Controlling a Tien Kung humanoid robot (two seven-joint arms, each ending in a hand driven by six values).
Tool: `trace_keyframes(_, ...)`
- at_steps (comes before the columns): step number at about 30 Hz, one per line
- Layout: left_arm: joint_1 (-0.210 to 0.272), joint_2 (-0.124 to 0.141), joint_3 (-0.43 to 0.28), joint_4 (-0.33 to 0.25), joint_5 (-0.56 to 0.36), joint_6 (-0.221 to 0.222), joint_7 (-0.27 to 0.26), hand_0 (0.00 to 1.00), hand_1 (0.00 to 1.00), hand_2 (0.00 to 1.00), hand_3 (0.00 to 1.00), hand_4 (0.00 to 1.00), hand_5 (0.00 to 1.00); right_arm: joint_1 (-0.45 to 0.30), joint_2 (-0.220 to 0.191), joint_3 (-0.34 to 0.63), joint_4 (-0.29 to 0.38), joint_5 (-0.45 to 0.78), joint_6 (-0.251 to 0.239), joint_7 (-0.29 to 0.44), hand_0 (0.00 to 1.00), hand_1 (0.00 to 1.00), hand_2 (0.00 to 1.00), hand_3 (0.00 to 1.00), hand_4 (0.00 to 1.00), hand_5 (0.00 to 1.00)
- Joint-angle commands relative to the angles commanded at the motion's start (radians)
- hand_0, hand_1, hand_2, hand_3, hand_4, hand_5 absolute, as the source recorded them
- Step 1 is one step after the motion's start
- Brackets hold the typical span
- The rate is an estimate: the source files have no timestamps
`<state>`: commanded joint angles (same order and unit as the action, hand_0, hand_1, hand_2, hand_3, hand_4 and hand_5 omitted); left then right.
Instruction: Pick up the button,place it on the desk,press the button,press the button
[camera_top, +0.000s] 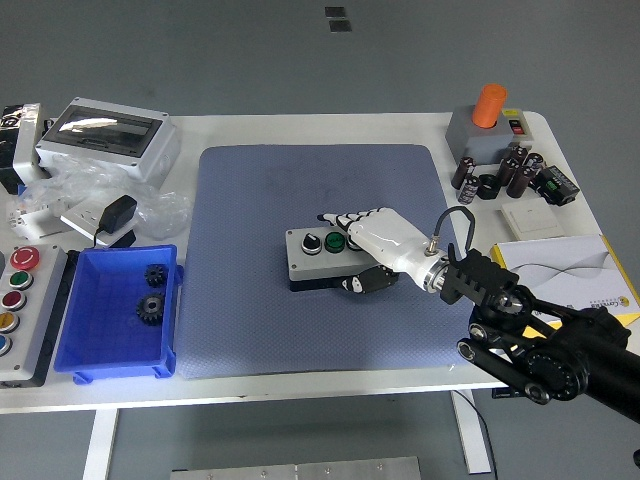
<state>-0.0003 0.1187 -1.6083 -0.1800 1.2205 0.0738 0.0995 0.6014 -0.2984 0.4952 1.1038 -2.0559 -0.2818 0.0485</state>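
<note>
The button box (318, 257) is under our right robot hand (375, 240), resting level on the mat (250, 300)

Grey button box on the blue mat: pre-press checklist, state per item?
1. Grey button box flat on blue mat: ok.
2. Green round button unobstructed: ok, exposed beside fingertips.
3. White right hand over box's right end: ok.
4. Fingertip aligned on a button: cannot tell.
5. Thumb at box's front edge; contact: cannot tell.
6. Blue bin clear of box: ok.
</note>
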Motion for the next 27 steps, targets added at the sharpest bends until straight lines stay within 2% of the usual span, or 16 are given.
trace_keyframes(8,0.003,-0.001,0.003,0.0,-0.005,-0.002,-0.003,0.629,0.634,0.569,0.688,0.629,0.12,-0.012,-0.019,0.023,0.058,-0.038,0.007,-0.04,0.611,0.723,0.845,0.969,0.89,0.205)
trace_keyframes(11,0.004,-0.002,0.002,0.0,-0.006,-0.003,-0.003,0.629,0.634,0.569,0.687,0.627,0.117,-0.017,-0.033,0.047,0.097,-0.036,0.032,-0.048,0.584,0.722,0.844,0.969,0.895,0.216)
trace_keyframes(13,0.004,-0.002,0.001,0.0,-0.005,-0.004,-0.004,0.629,0.634,0.569,0.687,0.627,0.117,-0.023,-0.052,0.08,0.134,-0.004,0.066,-0.041,0.584,0.722,0.844,0.969,0.895,0.216)
trace_keyframes(15,0.004,-0.002,-0.003,0.0,-0.004,-0.004,-0.004,0.629,0.634,0.569,0.687,0.627,0.117,-0.033,-0.087,0.127,0.18,0.04,0.106,-0.025,0.584,0.722,0.844,0.969,0.895,0.216)
trace_keyframes(18,0.004,0.0,-0.004,0.0,-0.005,-0.003,-0.004,0.628,0.634,0.568,0.684,0.625,0.115,-0.048,-0.147,0.208,0.253,0.104,0.129,-0.012,0.583,0.723,0.847,0.972,0.919,0.23)
trace_keyframes(21,0.007,0.002,-0.006,0.0,-0.007,-0.001,0.0,0.628,0.634,0.568,0.684,0.625,0.115,-0.048,-0.217,0.288,0.326,0.135,0.175,-0.041,0.583,0.723,0.847,0.972,0.919,0.23)
trace_keyframes(22,0.008,0.002,-0.006,0.0,-0.007,0.0,0.001,0.628,0.634,0.568,0.683,0.624,0.113,-0.045,-0.245,0.314,0.352,0.14,0.202,-0.063,0.587,0.739,0.881,0.997,0.914,0.226)
trace_keyframes(24,0.009,0.004,-0.009,0.0,-0.006,0.001,0.004,0.628,0.634,0.568,0.683,0.624,0.113,-0.034,-0.295,0.352,0.398,0.153,0.264,-0.108,0.587,0.739,0.881,0.997,0.914,0.226)
trace_keyframes(27,0.01,0.006,-0.016,0.0,0.001,0.002,0.008,0.628,0.634,0.568,0.683,0.624,0.113,-0.013,-0.367,0.362,0.461,0.195,0.362,-0.175,0.587,0.739,0.881,0.997,0.914,0.226)
